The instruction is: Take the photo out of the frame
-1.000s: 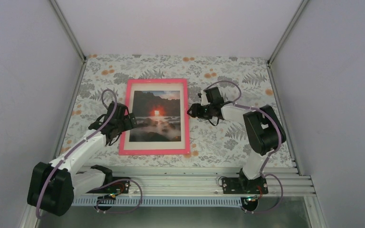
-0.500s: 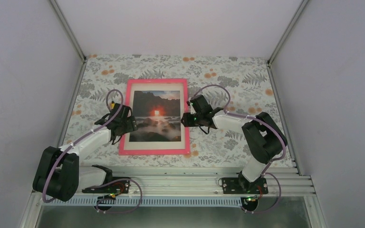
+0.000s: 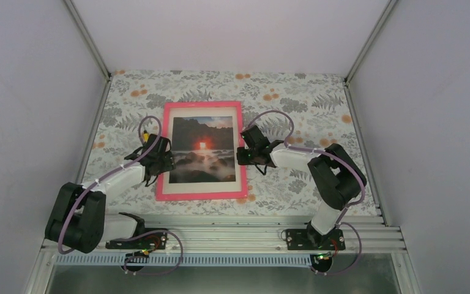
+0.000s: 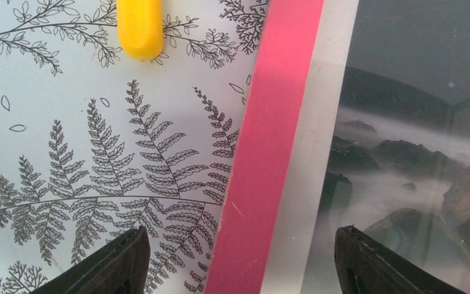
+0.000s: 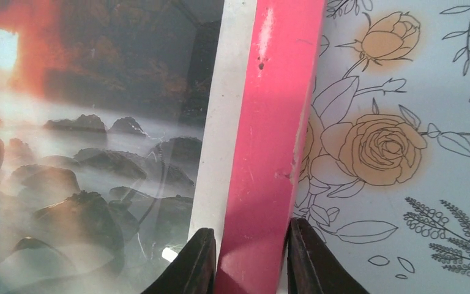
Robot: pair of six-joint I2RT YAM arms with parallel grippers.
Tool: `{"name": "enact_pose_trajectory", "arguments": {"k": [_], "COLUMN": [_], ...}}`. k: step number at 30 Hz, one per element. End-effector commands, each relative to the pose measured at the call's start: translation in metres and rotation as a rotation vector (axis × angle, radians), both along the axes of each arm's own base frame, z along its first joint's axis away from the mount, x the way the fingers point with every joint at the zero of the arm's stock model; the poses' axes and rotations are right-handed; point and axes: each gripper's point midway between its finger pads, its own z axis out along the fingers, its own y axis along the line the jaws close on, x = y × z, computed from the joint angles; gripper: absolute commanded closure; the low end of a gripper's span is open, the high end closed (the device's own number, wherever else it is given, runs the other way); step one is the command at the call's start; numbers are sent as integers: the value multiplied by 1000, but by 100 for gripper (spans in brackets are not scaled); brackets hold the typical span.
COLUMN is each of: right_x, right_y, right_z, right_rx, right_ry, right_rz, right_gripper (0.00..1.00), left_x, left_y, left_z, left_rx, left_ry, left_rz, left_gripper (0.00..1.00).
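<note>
Flat on the floral table cover (image 3: pixel 294 92), mid-table between the two arms: the frame (image 3: pixel 202 105), thin bright-pink border, long sides running away from the bases. Inside it, face up within a white mat (image 3: pixel 202 188): the photo (image 3: pixel 202 150), showing dark rocks, misty water, a red-orange sun glowing near the centre and blue sky above. Still enclosed by the frame on all four sides.

At the frame's left long side, a little below halfway: the left gripper (image 3: pixel 159 162). Seen from its own wrist camera, spread wide, straddling the pink rail and the white mat strip together. One black fingertip (image 4: pixel 119 260) over the fern print of the cover, the other over the misty edge of the photo. Holds nothing. Impossible to tell whether either tip touches down. Near the top of that view, a yellow rounded piece (image 4: pixel 139 27) over the cover, left of the rail; unclear what it is.

At the right long side, roughly opposite: the right gripper (image 3: pixel 243 153). Seen from its wrist camera, narrowed to the width of the pink rail. One fingertip (image 5: pixel 199 263) on the mat side, the other on the outer side near a printed rose, both tight against the rail's flanks, pinching it. Small scuffs and a dark speck on the rail's top face. Frame lying level on the cover as far as the overhead view shows.
</note>
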Motion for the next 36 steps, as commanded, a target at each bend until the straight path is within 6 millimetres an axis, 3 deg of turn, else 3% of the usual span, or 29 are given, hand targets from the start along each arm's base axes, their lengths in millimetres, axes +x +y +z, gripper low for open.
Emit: {"name": "enact_pose_trajectory", "arguments": {"k": [1,9,17,26,36], "right_x": [7,9,21,42,49], "right_y": [-4,1,11,17,28], "right_z": [0,-2,1,2,35], "right_rx": [-41,-30,-21,-50,12], "right_ry": [-25,-19,-32,-64,-109], "right_rz": [-32,-29,-29,-56,-43], "right_gripper": [79,88,96,96,96], "left_x": [4,5,26,69,79], "left_y": [2,2,1,6,23], "left_z": [-4,-12,-6,8,20], "left_rx": [13,22,48,95,162], "left_ry": [-4,16,0,-33,-53], "left_rz": [2,-5,-3,13,48], "left_gripper": [28,55,78,86,86]}}
